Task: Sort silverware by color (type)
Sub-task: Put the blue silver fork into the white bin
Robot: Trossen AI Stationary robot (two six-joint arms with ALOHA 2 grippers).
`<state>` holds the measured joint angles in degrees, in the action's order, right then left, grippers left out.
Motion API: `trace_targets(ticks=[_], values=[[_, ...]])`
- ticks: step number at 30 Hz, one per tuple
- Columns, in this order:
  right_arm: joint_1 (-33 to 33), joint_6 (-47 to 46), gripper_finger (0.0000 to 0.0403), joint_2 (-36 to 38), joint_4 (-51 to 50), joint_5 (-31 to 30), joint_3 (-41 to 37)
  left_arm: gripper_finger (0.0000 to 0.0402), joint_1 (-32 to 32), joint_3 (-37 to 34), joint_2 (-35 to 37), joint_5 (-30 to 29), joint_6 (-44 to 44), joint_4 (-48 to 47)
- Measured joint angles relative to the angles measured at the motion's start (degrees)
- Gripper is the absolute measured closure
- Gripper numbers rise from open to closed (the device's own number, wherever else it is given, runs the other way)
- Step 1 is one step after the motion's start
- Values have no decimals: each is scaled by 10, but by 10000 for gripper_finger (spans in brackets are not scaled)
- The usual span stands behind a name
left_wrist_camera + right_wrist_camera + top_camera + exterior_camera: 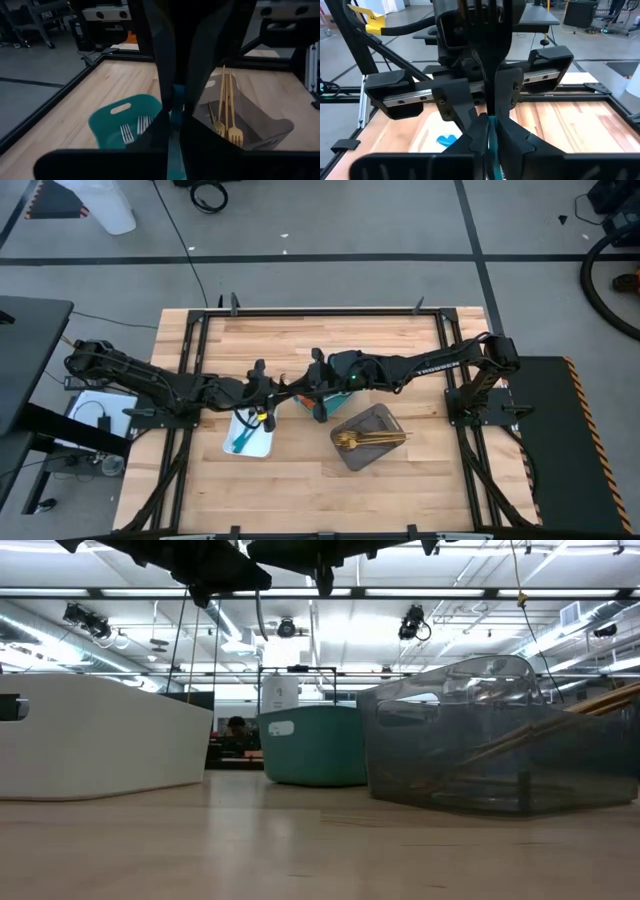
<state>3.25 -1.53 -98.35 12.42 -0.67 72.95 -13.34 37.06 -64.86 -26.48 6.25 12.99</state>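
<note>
Silverware sits sorted across three trays on a wooden tabletop [300, 480] as two dark robot arms meet above its middle. Seen from overhead, gold forks [362, 440] lie in the grey tray [385, 418] on the right side, and teal-handled utensils [241, 442] rest in the white tray [262, 446] on the left. The left wrist camera shows silver fork heads [132, 131] inside the teal tray [107, 120], which stands just beside the grey tray holding the gold forks. Both hands converge on one teal-handled fork [490, 137]: the left hand [176, 102] has its fingers pressed narrowly around the teal handle, while the right hand [490, 127] starts to open its fingertips around the same handle from the opposite side, the dark fork head rising between the two. From tabletop level, the white, teal and grey trays stand in a row, with the arms only just showing at the upper edge.
</note>
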Motion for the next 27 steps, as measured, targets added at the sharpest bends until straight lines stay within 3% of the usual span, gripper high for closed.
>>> trace_targets(ticks=[13, 27], values=[[0, -9, 279, 5, -97, -17, 0, 372, 0, 0, 1, -22, 29, -81], [-4, -48, 270, 38, -276, -14, 0, 366, -65, 0, 86, -6, 277, -342]])
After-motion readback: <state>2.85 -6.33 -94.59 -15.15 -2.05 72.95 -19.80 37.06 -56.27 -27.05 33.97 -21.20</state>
